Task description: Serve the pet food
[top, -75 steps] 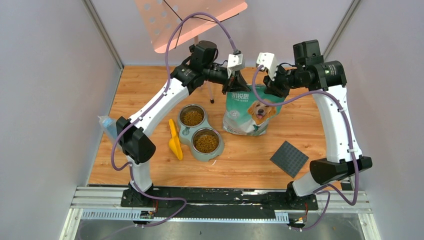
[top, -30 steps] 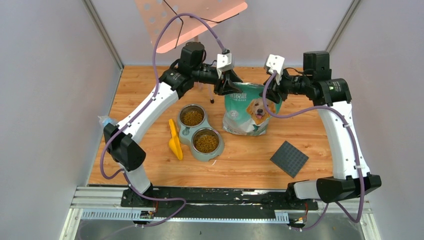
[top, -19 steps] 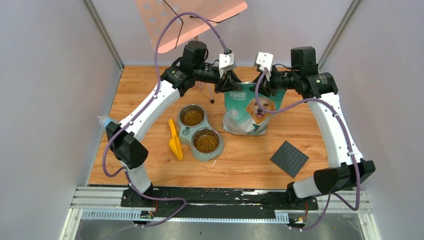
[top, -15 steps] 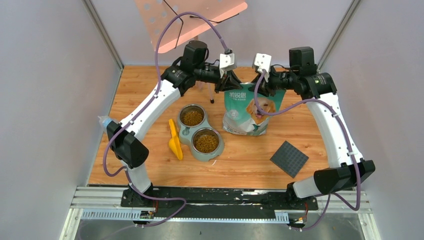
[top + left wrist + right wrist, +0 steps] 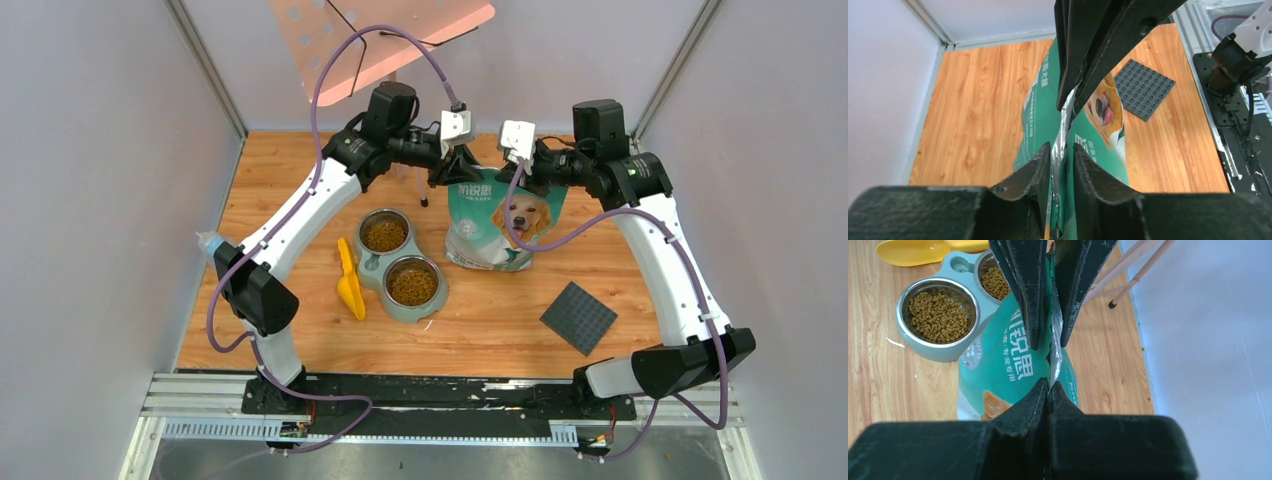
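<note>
The pet food, brown kibble, fills both steel bowls of a green double feeder (image 5: 372,268): the far bowl (image 5: 384,235) and the near bowl (image 5: 411,283). It also shows in the right wrist view (image 5: 938,315). The teal bag with a golden dog (image 5: 500,225) stands upright right of the feeder. My left gripper (image 5: 462,166) is closing on the bag's top edge at its left end, fingers around the seam (image 5: 1062,146). My right gripper (image 5: 513,172) is shut on the same top edge (image 5: 1048,384), close beside the left one.
A yellow scoop (image 5: 349,280) lies left of the feeder. A dark grey studded plate (image 5: 578,317) lies at the right front. A pink perforated stand (image 5: 380,30) rises at the back, its thin leg (image 5: 422,190) behind the bowls. Grey walls close in on both sides.
My right gripper has moved left along the bag's top, from its right corner toward the left gripper. The left gripper has barely moved. The bowls, scoop and plate are unchanged.
</note>
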Robot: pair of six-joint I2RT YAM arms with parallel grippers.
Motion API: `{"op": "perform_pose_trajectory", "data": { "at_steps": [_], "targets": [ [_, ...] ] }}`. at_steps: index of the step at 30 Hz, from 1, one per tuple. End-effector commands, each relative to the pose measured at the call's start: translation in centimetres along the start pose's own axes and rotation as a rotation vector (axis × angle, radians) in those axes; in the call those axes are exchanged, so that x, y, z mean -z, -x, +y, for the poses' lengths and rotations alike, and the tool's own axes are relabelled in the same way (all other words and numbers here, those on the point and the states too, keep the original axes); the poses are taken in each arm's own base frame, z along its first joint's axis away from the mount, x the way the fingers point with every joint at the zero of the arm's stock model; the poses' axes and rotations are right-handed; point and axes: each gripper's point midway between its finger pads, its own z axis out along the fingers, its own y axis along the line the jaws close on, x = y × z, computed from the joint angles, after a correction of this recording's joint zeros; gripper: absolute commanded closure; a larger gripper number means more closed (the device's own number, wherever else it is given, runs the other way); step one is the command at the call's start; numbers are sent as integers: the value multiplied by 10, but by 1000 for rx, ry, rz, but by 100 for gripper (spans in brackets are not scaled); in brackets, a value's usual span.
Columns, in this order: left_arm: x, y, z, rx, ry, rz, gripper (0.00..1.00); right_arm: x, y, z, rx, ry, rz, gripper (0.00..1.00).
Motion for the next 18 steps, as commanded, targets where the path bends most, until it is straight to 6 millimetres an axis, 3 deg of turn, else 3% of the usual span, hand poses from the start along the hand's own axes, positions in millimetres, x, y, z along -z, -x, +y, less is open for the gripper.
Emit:
{"op": "perform_pose_trajectory", "data": {
  "at_steps": [1, 4, 7, 8, 10, 13, 15, 16, 18],
  "targets": [
    [7, -1, 0, -70, 15, 43, 73, 6, 10, -4, 78, -43, -5, 97],
    [10, -2, -7, -75, -3, 52, 86, 1, 6, 1, 73, -30, 7, 82],
    [9, -1, -9, -52, -15, 37, 99, -9, 4, 6, 62, -8, 14, 84],
    [8, 2, -9, -42, -17, 25, 100, -12, 4, 6, 53, -4, 12, 88],
    [7, 5, -10, -28, -21, 15, 100, -15, 7, 6, 41, 5, 0, 100],
    [8, 7, -10, -26, -21, 13, 100, -15, 17, 2, 21, 4, -23, 100],
    [11, 6, -9, -33, -8, 26, 92, -14, 19, -2, 12, -6, -20, 100],
    [12, 3, -10, -34, -4, 35, 78, -13, 18, -4, 9, -16, -12, 100],
    [15, 0, -10, -43, 11, 49, 75, -11, 13, -7, -5, -40, 18, 90]
  ]
}}
